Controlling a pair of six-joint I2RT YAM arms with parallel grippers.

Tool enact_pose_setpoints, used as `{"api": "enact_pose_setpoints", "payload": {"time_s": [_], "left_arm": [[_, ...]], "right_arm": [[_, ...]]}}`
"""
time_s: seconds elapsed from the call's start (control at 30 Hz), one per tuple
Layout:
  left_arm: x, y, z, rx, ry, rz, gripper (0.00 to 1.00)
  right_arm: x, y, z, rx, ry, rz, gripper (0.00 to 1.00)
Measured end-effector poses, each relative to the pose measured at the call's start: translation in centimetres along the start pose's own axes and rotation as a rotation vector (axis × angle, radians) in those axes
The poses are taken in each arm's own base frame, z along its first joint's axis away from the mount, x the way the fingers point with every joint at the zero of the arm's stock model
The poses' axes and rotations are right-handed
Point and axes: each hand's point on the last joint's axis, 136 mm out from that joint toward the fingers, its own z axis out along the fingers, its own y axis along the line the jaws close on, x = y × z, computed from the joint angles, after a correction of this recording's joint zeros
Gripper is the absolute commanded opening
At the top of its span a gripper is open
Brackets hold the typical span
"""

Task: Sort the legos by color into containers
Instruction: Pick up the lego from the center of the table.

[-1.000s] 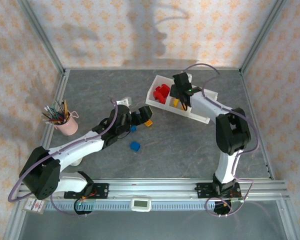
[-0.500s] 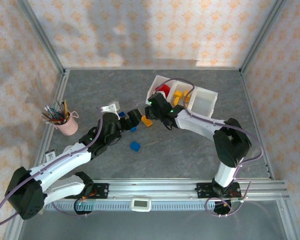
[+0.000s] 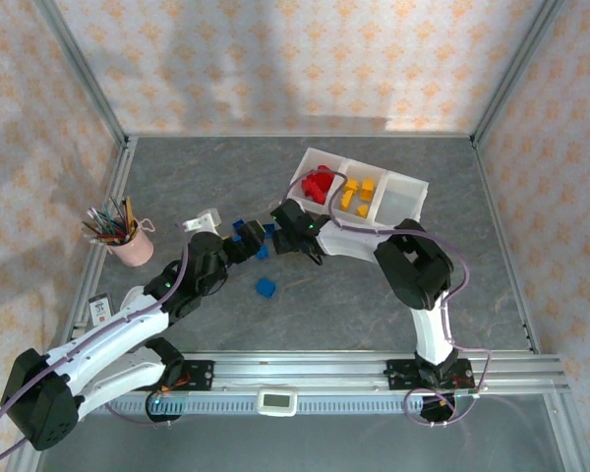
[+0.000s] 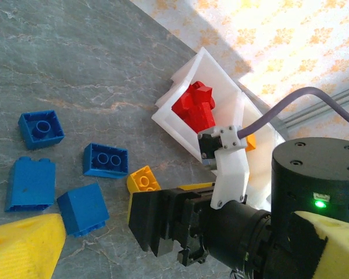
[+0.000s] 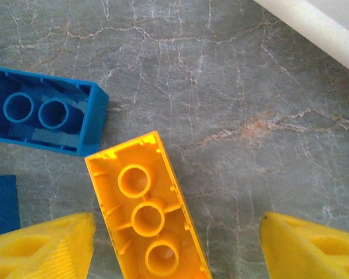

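- Right gripper (image 5: 177,224): jaws spread wide with nothing held. A yellow-orange brick (image 5: 145,215) lies hollow side up between them, low in the wrist frame and nearer the left pad.
- The brick looks light, rigid and slick, so pinch it across its long flat sides.
- Left gripper (image 3: 244,241): also spread and empty, beside the blue bricks (image 4: 106,160).
- Tray (image 3: 413,182): upper right of centre in the top view.

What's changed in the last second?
The right gripper swung from over the tray leftward to a loose yellow brick, jaws open either side of it. The left gripper drew back left. Tray, cup and lone blue brick unmoved.
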Motion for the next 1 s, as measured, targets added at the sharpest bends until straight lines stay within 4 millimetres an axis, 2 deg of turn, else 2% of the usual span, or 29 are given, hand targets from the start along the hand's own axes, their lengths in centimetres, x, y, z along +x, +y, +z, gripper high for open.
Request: {"api": "enact_pose_setpoints", "payload": {"time_s": [0.2,0.47,0.7,0.87,1.0], "left_arm": [[-0.2,0.2,0.0,-0.007,-0.004,-0.004,0.99],[-0.4,0.5,0.1,-0.015,-0.010,-0.008,0.99],[-0.6,0.7,0.1,-0.019,-0.014,-0.012,0.99],[-0.5,0.6,0.2,-0.016,-0.007,-0.011,0.99],[-0.6,0.6,0.2,-0.014,-0.006,-0.008,0.99]], "right_arm": [[-0.9,0.5,1.2,0.007,-0.009,-0.009,0.68],[-0.7,0.4,2.2,0.014,0.005,-0.024,0.50],[-0.5,0.5,2.2,0.003,0.012,-0.026,0.35],[0.4,-0.1,1.2,0.001,0.019,-0.026,0.32],[0.8,-0.9,-1.1,-0.004,0.003,-0.004,0.32]]}}
